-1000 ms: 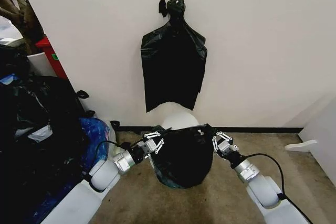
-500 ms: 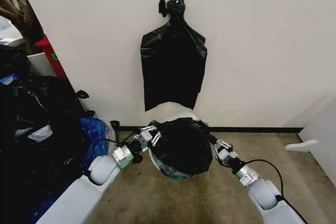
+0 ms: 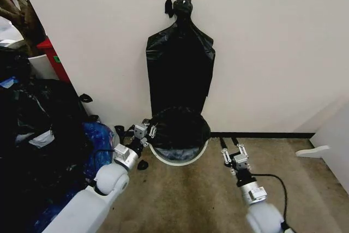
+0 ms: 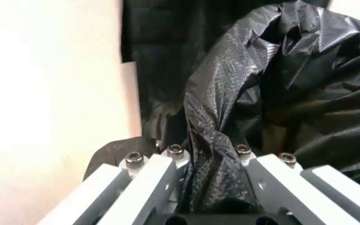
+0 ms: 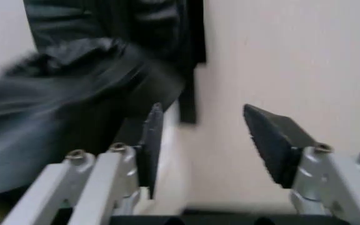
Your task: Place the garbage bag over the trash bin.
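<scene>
The garbage bag [image 3: 180,126] sits on the trash bin [image 3: 177,159] by the wall at 12 o'clock, and because the left gripper [image 3: 146,131] pinches its edge at 9 o'clock while the right gripper [image 3: 233,145] has its jaws spread and empty, a pull may drag the bag off.

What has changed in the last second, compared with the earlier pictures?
The garbage bag went up and back over the trash bin. The right gripper let go, opened and drew back; the left gripper keeps its hold. The bags on the wall hook stayed.

left gripper [image 3: 146,131] clamped, right gripper [image 3: 234,147] gaping
</scene>
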You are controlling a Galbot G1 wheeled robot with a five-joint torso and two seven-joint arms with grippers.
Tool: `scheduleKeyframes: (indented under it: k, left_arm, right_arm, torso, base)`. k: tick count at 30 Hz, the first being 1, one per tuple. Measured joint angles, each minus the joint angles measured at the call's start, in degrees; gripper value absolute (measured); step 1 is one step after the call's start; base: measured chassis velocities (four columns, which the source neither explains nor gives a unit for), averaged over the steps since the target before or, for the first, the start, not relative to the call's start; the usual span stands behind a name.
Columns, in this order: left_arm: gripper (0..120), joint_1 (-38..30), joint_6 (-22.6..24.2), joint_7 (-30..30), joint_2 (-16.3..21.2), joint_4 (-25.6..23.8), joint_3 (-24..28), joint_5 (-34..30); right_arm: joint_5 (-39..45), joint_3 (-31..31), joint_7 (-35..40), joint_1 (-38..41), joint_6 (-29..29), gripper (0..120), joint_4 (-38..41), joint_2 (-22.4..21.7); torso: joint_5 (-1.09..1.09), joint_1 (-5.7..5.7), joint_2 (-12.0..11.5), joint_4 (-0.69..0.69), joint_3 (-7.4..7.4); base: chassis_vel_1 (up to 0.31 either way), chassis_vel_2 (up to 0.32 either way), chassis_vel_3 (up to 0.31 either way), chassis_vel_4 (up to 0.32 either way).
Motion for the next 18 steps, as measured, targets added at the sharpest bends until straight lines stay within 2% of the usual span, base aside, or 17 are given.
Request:
scheduleKeyframes:
  k: [1, 6, 13, 15, 18]
  left_arm:
    - [4, 0.0, 0.0, 0.0, 0.0, 0.0, 0.0, 0.0]
    - [4, 0.5, 0.9, -1.6, -0.8, -1.4, -0.1, -3.0]
    - [4, 1.4, 0.3, -1.4, -0.4, -2.2, -0.2, -1.9]
    - [4, 1.6, -0.1, -1.3, -0.2, -2.3, -0.2, -1.2]
    - [4, 1.8, -0.4, -1.2, 0.0, -2.3, -0.2, -0.6]
  right_arm:
    - [0.0, 0.0, 0.0, 0.0, 0.0, 50, 0.0, 0.0]
    - [17.8, -7.4, 2.7, -3.9, -5.9, 72, 10.2, 0.3]
    - [22.2, -10.0, 0.3, -3.9, -5.5, 94, 11.7, 1.6]
    - [22.8, -10.0, -1.2, -3.6, -4.7, 94, 11.5, 1.9]
    - [23.4, -10.1, -2.9, -3.5, -3.7, 84, 11.2, 2.0]
  torso:
    - [0.00, 0.00, 0.0, 0.00, 0.00]
    - [0.00, -0.01, 0.0, 0.00, 0.00]
    - [0.01, -0.01, 0.0, 0.01, 0.00]
    - [0.01, -0.01, 0.0, 0.01, 0.00]
    - [0.01, -0.01, 0.0, 0.01, 0.01]
  base:
    - [0.000, 0.000, 0.000, 0.000]
    - [0.000, 0.000, 0.000, 0.000]
    - [0.000, 0.000, 0.000, 0.000]
    - [0.000, 0.000, 0.000, 0.000]
    - [0.000, 0.000, 0.000, 0.000]
